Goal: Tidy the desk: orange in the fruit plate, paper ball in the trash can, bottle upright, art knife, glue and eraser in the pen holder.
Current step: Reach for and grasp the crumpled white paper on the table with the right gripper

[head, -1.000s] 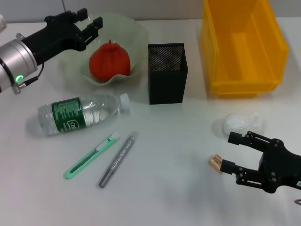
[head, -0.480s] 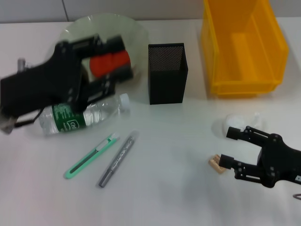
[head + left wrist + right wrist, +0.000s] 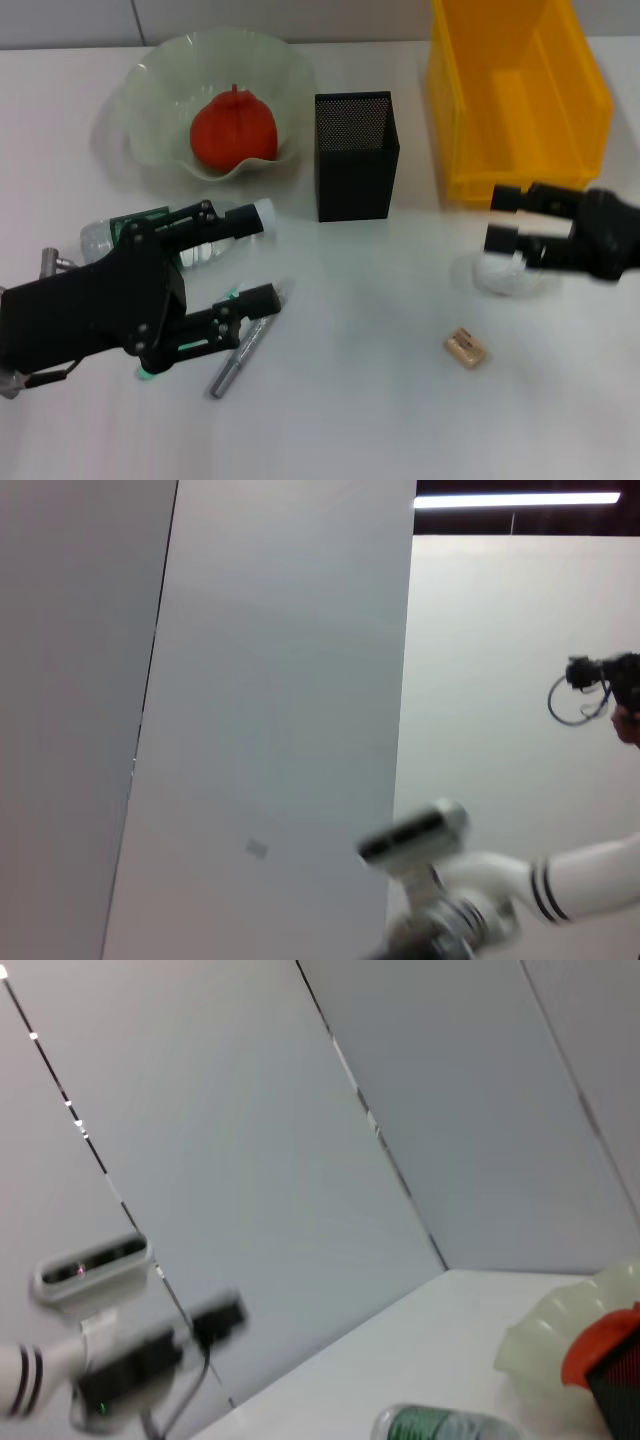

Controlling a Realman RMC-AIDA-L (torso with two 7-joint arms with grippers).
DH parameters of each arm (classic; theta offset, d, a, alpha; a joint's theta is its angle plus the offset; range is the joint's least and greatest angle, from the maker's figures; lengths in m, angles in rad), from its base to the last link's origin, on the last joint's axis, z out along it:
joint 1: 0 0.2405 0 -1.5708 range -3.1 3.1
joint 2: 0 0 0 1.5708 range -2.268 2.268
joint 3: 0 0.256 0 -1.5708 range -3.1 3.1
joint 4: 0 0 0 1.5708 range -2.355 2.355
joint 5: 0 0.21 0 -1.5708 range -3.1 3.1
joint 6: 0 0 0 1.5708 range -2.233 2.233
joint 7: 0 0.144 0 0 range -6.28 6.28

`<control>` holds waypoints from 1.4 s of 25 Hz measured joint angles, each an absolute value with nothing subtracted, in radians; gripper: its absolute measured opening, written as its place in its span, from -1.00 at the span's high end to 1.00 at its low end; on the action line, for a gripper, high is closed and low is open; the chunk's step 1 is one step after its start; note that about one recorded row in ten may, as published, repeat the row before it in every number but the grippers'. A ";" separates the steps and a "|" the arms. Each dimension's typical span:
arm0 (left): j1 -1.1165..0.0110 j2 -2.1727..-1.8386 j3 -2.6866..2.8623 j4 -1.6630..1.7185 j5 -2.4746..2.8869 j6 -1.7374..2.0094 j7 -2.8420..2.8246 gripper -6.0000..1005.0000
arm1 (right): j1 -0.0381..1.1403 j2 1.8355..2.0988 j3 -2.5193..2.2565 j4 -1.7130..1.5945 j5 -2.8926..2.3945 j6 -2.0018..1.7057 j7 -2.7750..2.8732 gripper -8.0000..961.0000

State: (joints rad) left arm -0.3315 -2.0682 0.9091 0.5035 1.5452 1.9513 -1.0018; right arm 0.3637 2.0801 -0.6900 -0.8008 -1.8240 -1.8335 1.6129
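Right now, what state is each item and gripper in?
orange: in the fruit plate
bottle: lying on its side, partly hidden
paper ball: on the desk
eraser: lying loose on the desk
pen holder: upright
trash can: upright
left gripper: open, above the bottle and art knife
right gripper: open, over the paper ball

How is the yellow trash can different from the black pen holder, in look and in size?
The trash can is bright yellow solid plastic; the pen holder is black mesh. The trash can is wide and much larger; the pen holder is narrow and tall for its width. Both are open-topped, rectangular and upright.
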 joint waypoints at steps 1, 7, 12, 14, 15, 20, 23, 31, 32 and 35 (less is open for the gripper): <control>-0.327 -2.069 0.914 0.503 1.545 1.951 -1.000 -0.29 | 0.395 2.079 -0.691 -0.922 -1.836 -1.840 1.783 -0.51; -0.316 -2.069 0.917 0.483 1.545 1.930 -0.998 -0.38 | 0.458 2.062 -0.692 -1.164 -1.882 -1.848 2.059 -0.51; -0.313 -2.068 0.919 0.480 1.545 1.903 -0.997 -0.38 | 0.557 2.038 -0.692 -1.302 -2.117 -1.879 2.259 -0.50; -0.315 -2.068 0.920 0.480 1.545 1.891 -0.996 -0.38 | 0.606 2.032 -0.705 -1.314 -2.251 -1.882 2.291 -0.50; -0.315 -2.068 0.920 0.480 1.545 1.891 -0.996 -0.38 | 0.606 2.032 -0.705 -1.314 -2.251 -1.882 2.291 -0.50; -0.321 -2.068 0.922 0.480 1.545 1.873 -0.996 -0.38 | 0.640 2.041 -0.802 -1.307 -2.421 -1.860 2.321 -0.49; -0.324 -2.068 0.923 0.480 1.545 1.865 -0.995 -0.38 | 0.654 2.050 -0.885 -1.308 -2.514 -1.846 2.342 -0.49; -0.328 -2.070 0.923 0.471 1.545 1.855 -0.994 -0.38 | 0.657 2.078 -1.075 -1.300 -2.644 -1.751 2.353 -0.48; -0.329 -2.069 0.923 0.464 1.545 1.854 -0.990 -0.38 | 0.657 2.078 -1.075 -1.300 -2.644 -1.751 2.353 -0.48; -0.330 -2.068 0.923 0.455 1.545 1.849 -0.980 -0.38 | 0.653 2.081 -1.094 -1.289 -2.644 -1.714 2.356 -0.48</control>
